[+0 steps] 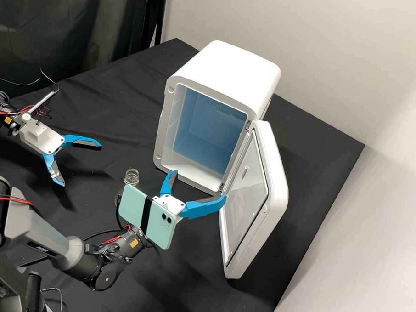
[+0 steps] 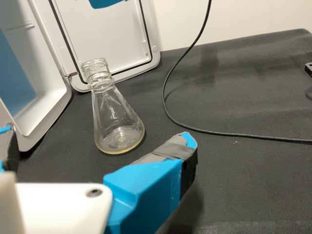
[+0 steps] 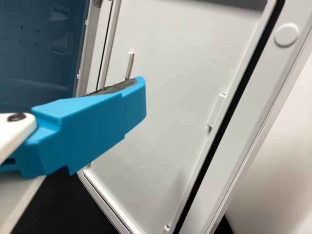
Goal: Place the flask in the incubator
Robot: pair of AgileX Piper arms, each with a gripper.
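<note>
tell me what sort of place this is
Likely a robotics lab staged for wet-lab work: a black bench, a small white incubator with its door open, and a glass flask standing nearby.

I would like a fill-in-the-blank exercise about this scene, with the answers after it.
1. The door of the incubator stands ____.
2. The glass flask stands upright on the ____ bench.
3. Inside, the incubator is coloured ____.
4. The left pincer and the right pincer each hold ____.

Missing words: open; black; blue; nothing.
</note>
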